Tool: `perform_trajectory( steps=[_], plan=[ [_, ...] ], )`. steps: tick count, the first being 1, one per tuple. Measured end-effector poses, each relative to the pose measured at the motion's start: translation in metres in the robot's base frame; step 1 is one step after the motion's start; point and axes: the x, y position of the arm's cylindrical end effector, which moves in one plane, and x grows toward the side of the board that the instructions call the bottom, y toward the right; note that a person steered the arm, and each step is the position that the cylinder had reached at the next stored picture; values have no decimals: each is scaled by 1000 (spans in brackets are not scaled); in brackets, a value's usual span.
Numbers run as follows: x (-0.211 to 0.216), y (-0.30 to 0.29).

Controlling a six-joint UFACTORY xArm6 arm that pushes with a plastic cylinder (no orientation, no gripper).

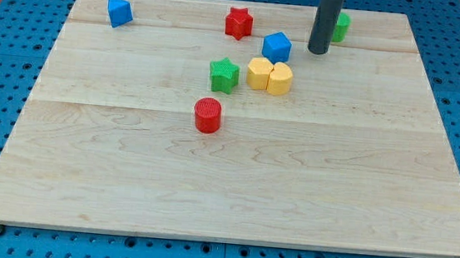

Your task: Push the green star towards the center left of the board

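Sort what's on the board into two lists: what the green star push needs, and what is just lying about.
For the job:
green star
my tip, up at the view's right of the star
board

Lying about:
red star
red cylinder
blue cube
blue block
two yellow blocks
green block behind the rod

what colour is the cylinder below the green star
Red: the cylinder, seen in the camera view.

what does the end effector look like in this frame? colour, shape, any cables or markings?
Only a straight, dark grey to black cylindrical rod shows, entering from the view's top. It looks smooth and matte, of constant width, ending in a flat blunt end, my tip. No cables, labels, markings or sleeve are visible on it. The arm above it is out of frame, so nothing can be said about it.
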Motion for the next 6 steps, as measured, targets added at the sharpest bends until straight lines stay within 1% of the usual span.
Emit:
perform_trajectory(
  steps=[1, 3, 4, 5, 6],
  plan=[
    [3, 0],
    [13, -19],
    [59, -14],
    [64, -11],
    [54, 22]
  ],
)
